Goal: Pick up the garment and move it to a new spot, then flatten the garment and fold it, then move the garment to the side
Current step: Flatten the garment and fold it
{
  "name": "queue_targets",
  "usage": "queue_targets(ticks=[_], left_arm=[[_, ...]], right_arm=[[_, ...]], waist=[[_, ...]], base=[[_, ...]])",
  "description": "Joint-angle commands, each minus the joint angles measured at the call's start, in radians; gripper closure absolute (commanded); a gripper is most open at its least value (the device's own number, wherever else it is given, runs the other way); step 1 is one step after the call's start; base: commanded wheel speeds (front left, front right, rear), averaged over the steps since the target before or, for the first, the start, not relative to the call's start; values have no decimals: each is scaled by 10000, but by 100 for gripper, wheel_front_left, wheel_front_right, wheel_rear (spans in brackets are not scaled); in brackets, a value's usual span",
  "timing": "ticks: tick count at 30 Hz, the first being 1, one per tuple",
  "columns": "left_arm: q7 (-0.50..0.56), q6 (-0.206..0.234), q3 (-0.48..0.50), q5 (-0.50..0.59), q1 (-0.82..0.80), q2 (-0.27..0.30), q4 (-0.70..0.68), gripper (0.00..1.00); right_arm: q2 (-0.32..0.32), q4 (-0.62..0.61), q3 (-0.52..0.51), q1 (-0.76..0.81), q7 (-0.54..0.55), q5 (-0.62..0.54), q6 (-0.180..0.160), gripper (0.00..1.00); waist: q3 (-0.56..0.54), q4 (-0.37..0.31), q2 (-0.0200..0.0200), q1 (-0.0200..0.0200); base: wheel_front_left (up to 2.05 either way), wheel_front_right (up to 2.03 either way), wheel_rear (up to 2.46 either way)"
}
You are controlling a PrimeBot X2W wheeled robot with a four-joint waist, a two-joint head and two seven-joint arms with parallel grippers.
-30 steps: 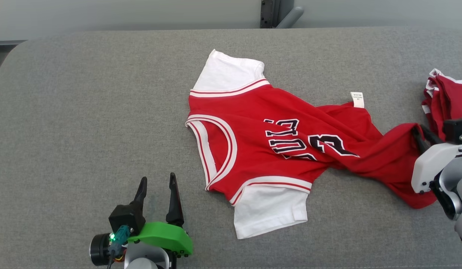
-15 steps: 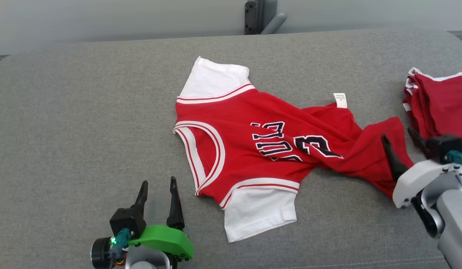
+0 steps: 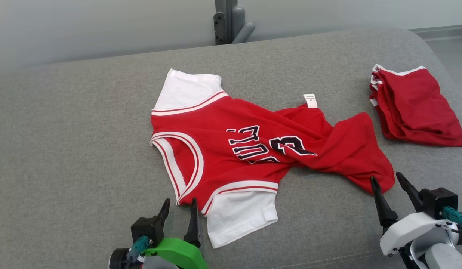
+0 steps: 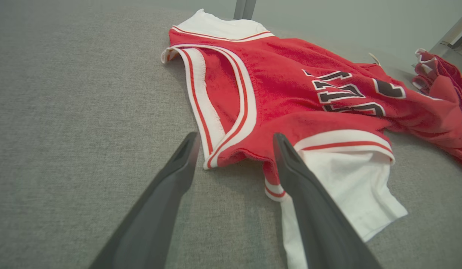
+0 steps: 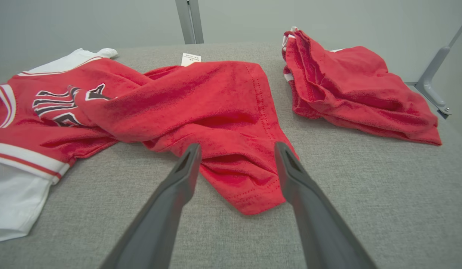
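Note:
The garment is a red jersey with white sleeves and black-and-white lettering, lying rumpled on the grey padded table, its hem end twisted toward the right. My left gripper stands open just short of the neckline and near sleeve; the left wrist view has the neckline edge beyond its parted fingers. My right gripper is open with nothing in it, just off the jersey's hem corner, which lies between and ahead of its fingers in the right wrist view.
A second red garment lies folded in a pile at the table's right end, also seen as the red pile. A grey post stands behind the far edge. The table's left third is bare fabric.
My right gripper has let go of the hem, opened and drawn back toward me. The jersey's right end has dropped flat on the table. The head camera has turned, shifting the whole picture left.

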Motion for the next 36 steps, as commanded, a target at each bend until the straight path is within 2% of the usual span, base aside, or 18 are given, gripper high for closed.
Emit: queue_targets(ticks=[1,9,14,19,23,25,26,27,28,29,30,36], left_arm=[[132,-75,-117,-114,96,39,105,0],[670,81,-337,-133,161,93,460,0],[902,-123,-390,-460,290,76,449,0],[1168,-267,-192,-1518,139,46,558,0],[1312,-435,-464,-2531,-310,37,716,0],[1278,-541,-665,-3099,-522,40,767,13],[1241,-566,-744,-3399,-650,40,818,25],[1171,-534,-785,-3591,-791,47,885,43],[1037,-465,-809,-3785,-950,46,986,53],[892,-398,-828,-3883,-1104,47,1137,72],[736,-343,-842,-3902,-1250,47,1307,100],[-57,-260,-458,-3820,-2182,171,2215,100]], right_arm=[[195,-259,-327,291,-69,-272,-9,0],[738,-884,-971,821,112,-907,-9,0],[962,-1266,-1160,1031,297,-1112,-9,0],[1098,-1527,-1224,1116,401,-1220,-9,0],[1102,-1639,-1174,1041,437,-1189,-9,0],[1097,-1690,-1216,1008,431,-1184,-9,0],[1102,-1699,-1251,998,427,-1195,-9,0],[1112,-1715,-1267,988,426,-1204,-9,0],[1122,-1730,-1289,988,423,-1209,-9,0],[1134,-1744,-1296,984,422,-1220,-9,0],[1148,-1756,-1306,969,425,-1232,-9,0],[1218,-1869,-1426,1005,425,-1293,-9,0]], waist=[[-62,-208,-1,0],[-191,-388,-1,0],[-283,-432,-1,0],[-341,-522,-1,0],[-281,-662,-1,0],[-227,-728,-1,0],[-207,-752,-1,0],[-181,-782,-1,0],[-161,-806,-1,0],[-139,-834,-1,0],[-114,-860,-1,0],[12,-888,-1,0]], base=[[0,0,0],[0,0,0],[0,0,0],[0,0,0],[0,0,0],[0,0,0],[0,0,0],[0,0,0],[0,0,0],[0,0,0],[0,0,0],[0,0,0]])
